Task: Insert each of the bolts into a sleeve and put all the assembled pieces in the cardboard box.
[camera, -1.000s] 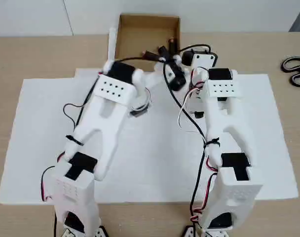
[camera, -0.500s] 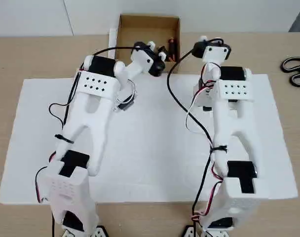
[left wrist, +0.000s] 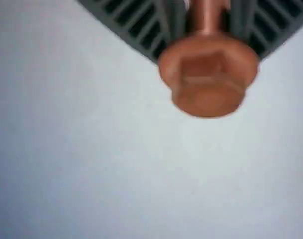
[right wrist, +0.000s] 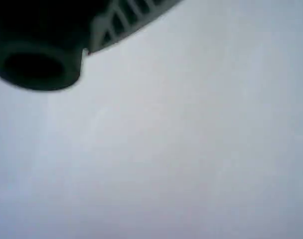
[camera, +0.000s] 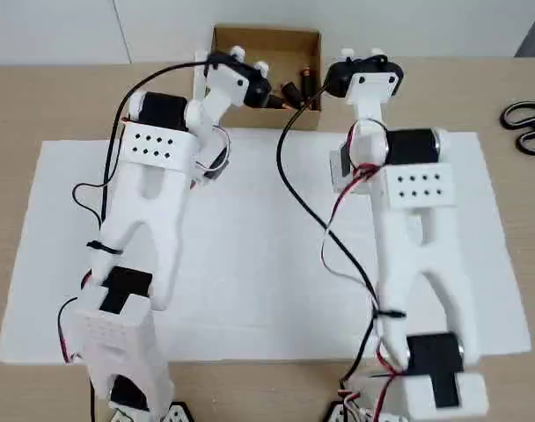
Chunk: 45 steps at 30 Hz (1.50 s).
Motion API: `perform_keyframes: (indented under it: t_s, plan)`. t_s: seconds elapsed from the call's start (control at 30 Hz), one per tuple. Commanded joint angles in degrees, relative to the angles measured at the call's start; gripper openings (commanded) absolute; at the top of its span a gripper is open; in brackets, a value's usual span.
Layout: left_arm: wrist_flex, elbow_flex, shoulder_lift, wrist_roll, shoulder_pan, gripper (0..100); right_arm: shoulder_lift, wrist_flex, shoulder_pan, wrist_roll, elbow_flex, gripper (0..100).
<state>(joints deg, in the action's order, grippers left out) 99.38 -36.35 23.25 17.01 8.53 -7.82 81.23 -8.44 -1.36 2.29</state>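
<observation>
Left pincer (left wrist: 207,30) clenched on a copper bolt (left wrist: 207,74): shank runs up between the ribbed jaws, flanged hex head sticks out past the tips toward the camera. Plain pale background behind.

Right pincer (camera: 362,63) grasping a black sleeve (right wrist: 37,59). Right wrist view shows the sleeve's open bore end with one ribbed jaw just beside it; the other side is dark, hard to make out. Same pale background.

High view: both arms stretched forward over a white sheet (camera: 250,264) on the wooden counter (camera: 56,97). Left arm (camera: 149,176) angles in toward the box (camera: 267,48), its pincer over the sheet, short of the box's near left part. Right arm (camera: 408,193) runs straight ahead, its pincer over the sheet, short of the box and to the right of it. The pincers are apart, with bare white sheet between them; bolt and sleeve not joined.

Box sits at the sheet's far edge. Inside it, by the near right corner, copper and black pieces (camera: 301,86) lie together; can't tell how many. Scissors (camera: 527,123) on the counter at far right, well apart from the arms
</observation>
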Motion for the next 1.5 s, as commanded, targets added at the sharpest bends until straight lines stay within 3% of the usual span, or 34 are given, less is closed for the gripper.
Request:
perform_keyframes:
  t_s: [0.0,0.2,0.4,0.73,0.97,1.27,1.47]
  plan:
    - [0.9,-4.6,-0.9,-4.8,0.0,2,-12.4,-8.1,-0.2,1.1,-9.1,6.9]
    - [0.9,-5.1,-0.8,-14.5,-0.1,1,-33.6,-29.8,-0.5,0.4,-37.9,6.7]
    - [0.7,-5.8,-1.1,-25.9,-0.2,1,-40.7,-44.6,-0.5,-3.5,-55.6,0.6]
    - [-0.3,-6.6,-10.6,-27.7,4.3,1,-41.1,-45.2,-0.7,-3.5,-60.0,0.3]
    - [-0.3,-6.2,-14.9,-27.7,4.0,1,-41.1,-46.0,-7.3,-3.8,-60.4,0.3]
    - [-0.5,-6.2,-15.1,-29.1,4.4,1,-40.9,-58.2,-8.9,-3.3,-60.8,0.3]
    - [-0.5,-6.2,-15.1,-30.1,4.4,1,-42.2,-71.9,-8.9,8.7,-67.9,0.4]
